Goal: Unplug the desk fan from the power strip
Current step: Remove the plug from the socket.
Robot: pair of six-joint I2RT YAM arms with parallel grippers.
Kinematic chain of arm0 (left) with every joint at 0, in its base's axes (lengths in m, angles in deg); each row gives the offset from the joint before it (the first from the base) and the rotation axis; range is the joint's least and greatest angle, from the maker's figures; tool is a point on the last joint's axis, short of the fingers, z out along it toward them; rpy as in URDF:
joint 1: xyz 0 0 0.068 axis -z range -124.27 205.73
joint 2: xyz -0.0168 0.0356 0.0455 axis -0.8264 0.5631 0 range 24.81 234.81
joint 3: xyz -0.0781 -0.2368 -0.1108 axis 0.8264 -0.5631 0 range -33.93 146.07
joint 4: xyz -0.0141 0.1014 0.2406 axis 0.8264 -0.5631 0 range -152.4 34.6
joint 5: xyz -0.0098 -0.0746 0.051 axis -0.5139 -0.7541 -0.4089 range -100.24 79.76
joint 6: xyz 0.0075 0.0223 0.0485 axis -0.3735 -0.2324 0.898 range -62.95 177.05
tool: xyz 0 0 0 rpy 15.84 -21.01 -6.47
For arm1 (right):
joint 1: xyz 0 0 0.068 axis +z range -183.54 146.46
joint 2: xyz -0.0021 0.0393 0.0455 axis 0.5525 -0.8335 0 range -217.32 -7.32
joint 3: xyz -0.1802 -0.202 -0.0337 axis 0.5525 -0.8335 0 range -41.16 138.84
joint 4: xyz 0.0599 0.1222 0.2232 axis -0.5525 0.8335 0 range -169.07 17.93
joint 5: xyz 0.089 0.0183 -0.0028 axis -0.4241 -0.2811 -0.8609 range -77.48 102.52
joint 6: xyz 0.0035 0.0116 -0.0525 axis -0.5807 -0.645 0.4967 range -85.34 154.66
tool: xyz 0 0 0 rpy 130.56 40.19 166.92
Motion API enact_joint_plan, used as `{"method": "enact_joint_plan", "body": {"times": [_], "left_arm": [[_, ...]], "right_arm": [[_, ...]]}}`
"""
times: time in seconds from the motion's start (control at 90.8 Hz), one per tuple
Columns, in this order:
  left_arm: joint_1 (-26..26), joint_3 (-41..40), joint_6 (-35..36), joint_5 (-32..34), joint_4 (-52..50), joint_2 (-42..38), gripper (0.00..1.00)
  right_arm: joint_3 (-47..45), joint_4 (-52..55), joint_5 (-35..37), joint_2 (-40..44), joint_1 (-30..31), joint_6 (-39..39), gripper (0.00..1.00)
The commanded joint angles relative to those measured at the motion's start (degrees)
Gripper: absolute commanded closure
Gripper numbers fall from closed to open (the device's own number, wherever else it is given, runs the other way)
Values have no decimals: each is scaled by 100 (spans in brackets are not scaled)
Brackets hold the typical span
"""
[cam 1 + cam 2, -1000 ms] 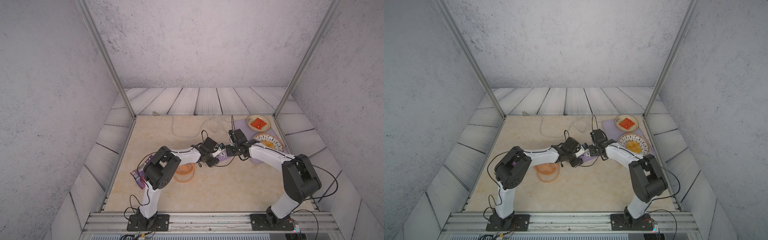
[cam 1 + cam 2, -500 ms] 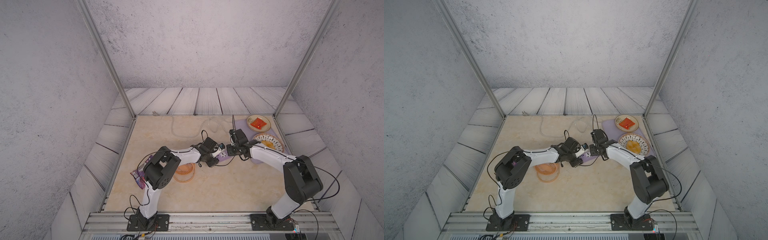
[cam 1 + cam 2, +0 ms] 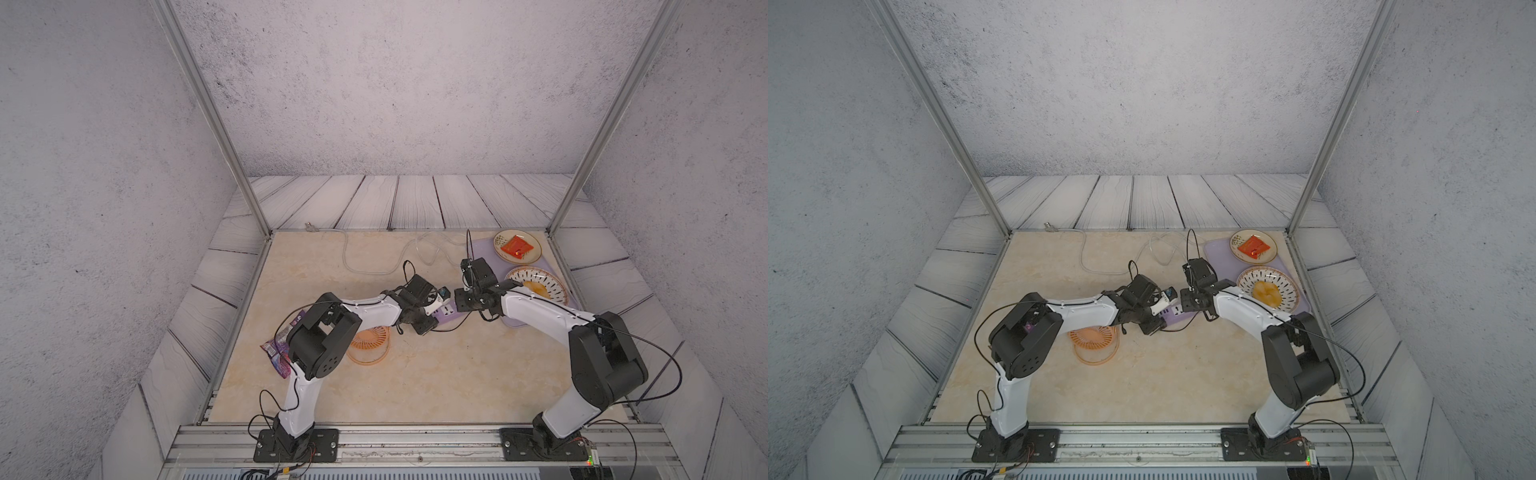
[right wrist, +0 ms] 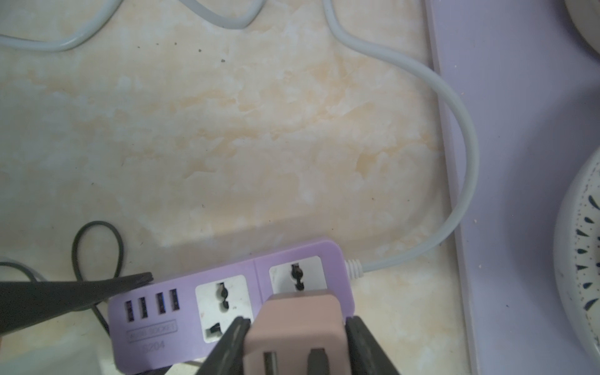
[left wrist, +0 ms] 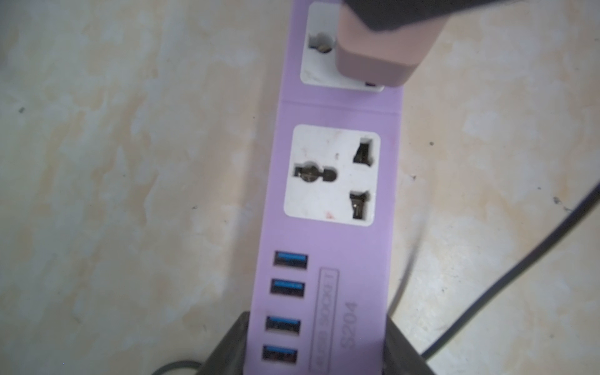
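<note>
Curling beside the power strip (image 5: 328, 246), its grey cord (image 4: 467, 168) overlaps the tray (image 4: 519, 130); left gripper (image 5: 313, 324) clamps the strip, right gripper (image 4: 297, 321) the plug (image 5: 376, 55).

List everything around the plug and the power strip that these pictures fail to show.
- Prongs of the plug: both wrist views, hidden by the plug's own body and the right gripper; seated or free, cannot tell.
- USB end of the power strip: left wrist view, cut by the frame edge, inside the left gripper.
- Printed label: left wrist view, blurred.
- Part of the desk fan: both top views, under the left arm.
</note>
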Motion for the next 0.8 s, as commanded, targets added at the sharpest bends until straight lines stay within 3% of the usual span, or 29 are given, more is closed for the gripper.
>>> {"method": "enact_joint_plan", "body": {"times": [0.0,0.242,0.627,0.793], "left_arm": [[56,-122,-150,12,118,61,100],[53,-123,-159,4,138,50,100],[60,-153,-168,4,156,41,100],[60,-166,-142,30,152,57,100]], "right_arm": [[-51,-17,-224,242,38,-285,80],[-78,-36,-335,300,19,-499,82],[-167,-14,144,150,-52,-701,86],[-582,-442,-335,363,-317,-973,87]]}}
